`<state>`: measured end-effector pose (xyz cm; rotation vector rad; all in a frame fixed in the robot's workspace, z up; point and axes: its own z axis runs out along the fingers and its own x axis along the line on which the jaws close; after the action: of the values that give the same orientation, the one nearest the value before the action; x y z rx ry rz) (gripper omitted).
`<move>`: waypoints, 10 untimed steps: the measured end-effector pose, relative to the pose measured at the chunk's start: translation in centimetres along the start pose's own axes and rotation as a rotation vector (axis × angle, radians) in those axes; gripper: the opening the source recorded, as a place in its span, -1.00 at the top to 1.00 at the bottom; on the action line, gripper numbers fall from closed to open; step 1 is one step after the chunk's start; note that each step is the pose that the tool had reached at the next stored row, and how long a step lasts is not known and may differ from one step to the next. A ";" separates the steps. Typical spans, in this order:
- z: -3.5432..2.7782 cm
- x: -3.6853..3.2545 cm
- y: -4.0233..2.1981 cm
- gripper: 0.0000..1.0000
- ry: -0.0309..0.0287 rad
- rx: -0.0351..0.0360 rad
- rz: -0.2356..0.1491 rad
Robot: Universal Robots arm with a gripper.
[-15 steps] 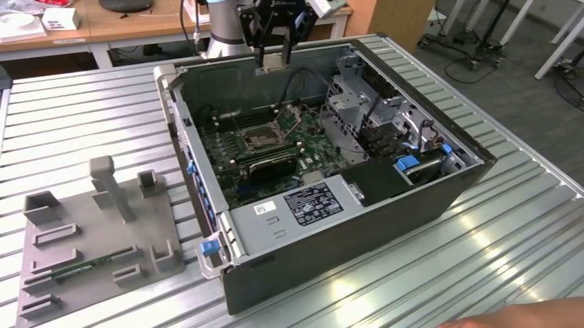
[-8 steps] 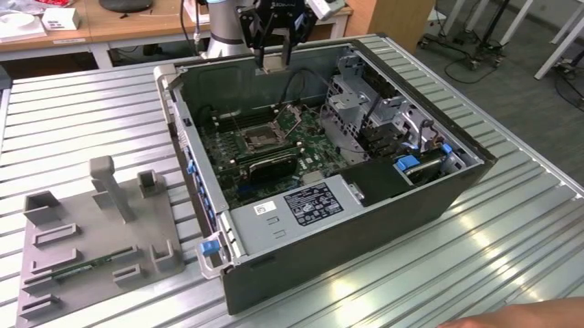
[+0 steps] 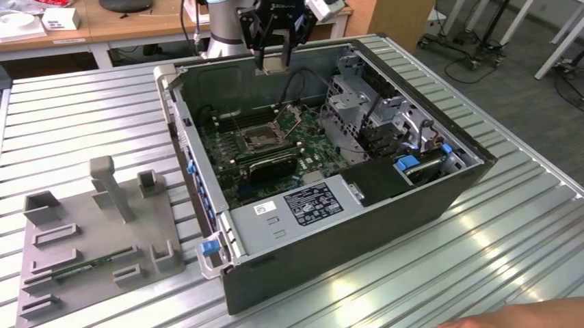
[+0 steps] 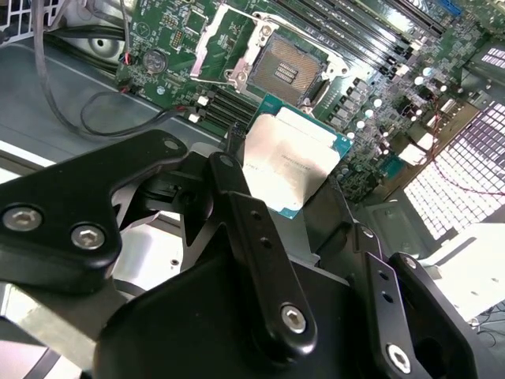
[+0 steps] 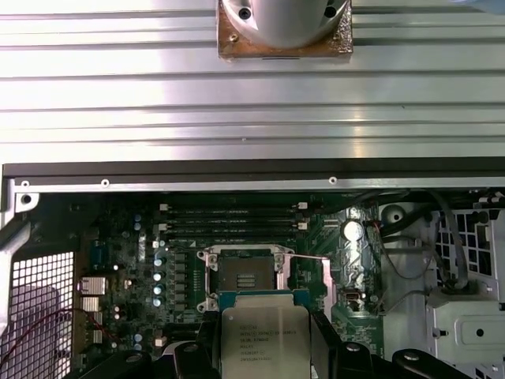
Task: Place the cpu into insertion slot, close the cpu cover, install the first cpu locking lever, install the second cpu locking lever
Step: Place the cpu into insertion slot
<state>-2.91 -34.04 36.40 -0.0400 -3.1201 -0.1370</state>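
My gripper [image 3: 272, 63] hangs over the back wall of the open computer case [image 3: 456, 184], shut on the cpu [image 4: 290, 158], a flat silver-topped square chip with a teal edge. The black fingers [image 4: 237, 213] press on its two opposite sides. The cpu [image 5: 264, 339] is well above the green board, apart from the insertion slot [image 4: 288, 71]. That square dark socket [image 3: 260, 139] [image 5: 245, 276] lies bare. The cpu cover [image 4: 217, 43], a thin silver frame, is swung open beside it [image 5: 319, 276] and stands raised [image 3: 292, 116] in the exterior view.
Long black memory slots [image 5: 233, 221] run beside the socket. A grey drive cage [image 3: 365, 102] fills the case's right side in the exterior view, and the power supply [image 3: 301, 205] lies along the near side. Loose cables [image 4: 71, 103] lie by the board. A grey fixture [image 3: 100, 225] sits at the exterior view's left. A hand [image 3: 515, 318] shows at the lower edge.
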 end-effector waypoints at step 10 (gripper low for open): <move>0.33 -0.01 -0.03 -0.08 -0.0006 0.0079 0.000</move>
<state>-2.92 -34.04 36.06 -0.0401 -3.1211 -0.1247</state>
